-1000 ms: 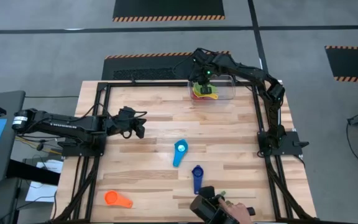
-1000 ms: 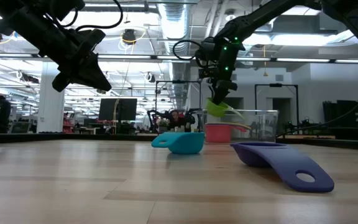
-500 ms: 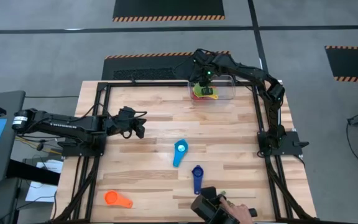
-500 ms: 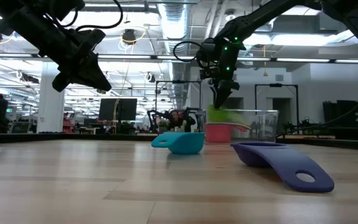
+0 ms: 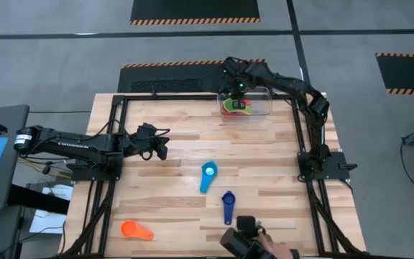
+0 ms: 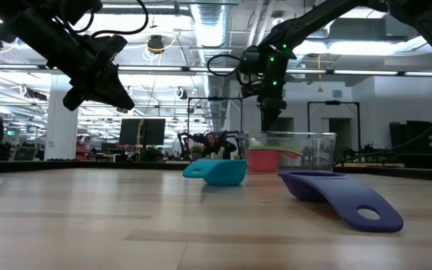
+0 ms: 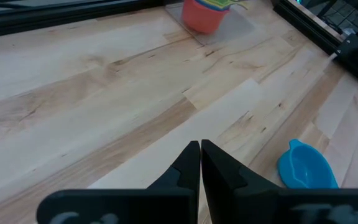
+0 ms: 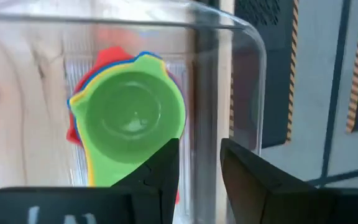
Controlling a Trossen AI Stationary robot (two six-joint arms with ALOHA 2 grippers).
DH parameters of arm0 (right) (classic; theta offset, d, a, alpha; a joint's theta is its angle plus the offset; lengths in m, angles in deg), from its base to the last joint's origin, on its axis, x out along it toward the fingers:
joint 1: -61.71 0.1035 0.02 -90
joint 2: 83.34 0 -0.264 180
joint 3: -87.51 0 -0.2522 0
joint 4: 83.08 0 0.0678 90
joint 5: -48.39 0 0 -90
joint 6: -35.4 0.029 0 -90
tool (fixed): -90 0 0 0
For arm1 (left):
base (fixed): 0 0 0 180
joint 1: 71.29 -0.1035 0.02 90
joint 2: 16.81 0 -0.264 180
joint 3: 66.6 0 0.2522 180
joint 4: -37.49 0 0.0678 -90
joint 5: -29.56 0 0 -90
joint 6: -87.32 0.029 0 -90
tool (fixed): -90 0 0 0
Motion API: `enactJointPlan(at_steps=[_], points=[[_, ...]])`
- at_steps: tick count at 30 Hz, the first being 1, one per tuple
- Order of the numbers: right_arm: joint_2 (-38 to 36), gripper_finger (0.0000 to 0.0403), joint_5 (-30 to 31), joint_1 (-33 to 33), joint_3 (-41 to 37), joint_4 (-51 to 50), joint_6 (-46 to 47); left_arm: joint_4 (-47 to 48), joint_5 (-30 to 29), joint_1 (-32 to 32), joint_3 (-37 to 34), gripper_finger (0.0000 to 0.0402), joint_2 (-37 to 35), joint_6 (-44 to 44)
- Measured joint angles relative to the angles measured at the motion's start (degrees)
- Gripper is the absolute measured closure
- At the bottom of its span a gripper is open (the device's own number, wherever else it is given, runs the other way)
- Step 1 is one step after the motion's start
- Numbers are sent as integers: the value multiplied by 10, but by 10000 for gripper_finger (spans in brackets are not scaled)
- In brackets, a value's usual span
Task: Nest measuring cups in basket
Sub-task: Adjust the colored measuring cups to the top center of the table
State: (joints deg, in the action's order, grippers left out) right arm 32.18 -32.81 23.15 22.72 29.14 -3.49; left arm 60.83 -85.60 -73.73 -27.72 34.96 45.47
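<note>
The clear basket (image 5: 259, 103) stands at the table's far right, its wall (image 8: 229, 37) showing in the right wrist view. Inside it a green measuring cup (image 8: 129, 121) sits nested in a stack of yellow, blue and red cups (image 8: 75, 132). My right gripper (image 8: 199, 152) hangs open just above the basket (image 6: 298, 152), with nothing between its fingers. A light blue cup (image 5: 208, 175), a dark blue cup (image 5: 227, 206) and an orange cup (image 5: 135, 230) lie loose on the table. My left gripper (image 5: 162, 152) hovers shut over the table's left middle.
A person's hand with a dark device (image 5: 254, 243) reaches in at the near edge, close to the dark blue cup. Black frame rails (image 5: 121, 129) run along the table's sides. Bare wood (image 7: 104, 93) lies between my left gripper and the basket.
My right gripper has opened over the basket and let go of the green cup, which has dropped from below the fingers onto the stack inside the basket. The gripper has rolled slightly while staying in place.
</note>
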Motion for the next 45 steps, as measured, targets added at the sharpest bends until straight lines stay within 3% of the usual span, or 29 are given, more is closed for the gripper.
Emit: enactJointPlan(at_steps=[6, 14, 26, 33, 40, 42, 45], points=[[-20, 286, 12, 25, 31, 6, 84, 0, 0, 0, 0, 401, 0, -10], [-113, 307, 18, 95, 74, -2, 264, 0, 10, 0, 0, 401, 0, -35], [-218, 311, 1, 295, 74, -194, 481, 0, 15, 0, 0, 401, 0, -30], [-216, 311, 5, 418, 67, -219, 642, -2, 186, 27, 1, 401, 10, -51], [-215, 311, 91, 513, 22, -186, 756, 16, 346, 136, 1, 402, 64, -112], [-215, 311, 109, 534, 13, -190, 788, 17, 358, 175, 1, 401, 80, -141], [-215, 311, 124, 558, -4, -186, 828, 0, 324, 229, 1, 401, 93, -175]])
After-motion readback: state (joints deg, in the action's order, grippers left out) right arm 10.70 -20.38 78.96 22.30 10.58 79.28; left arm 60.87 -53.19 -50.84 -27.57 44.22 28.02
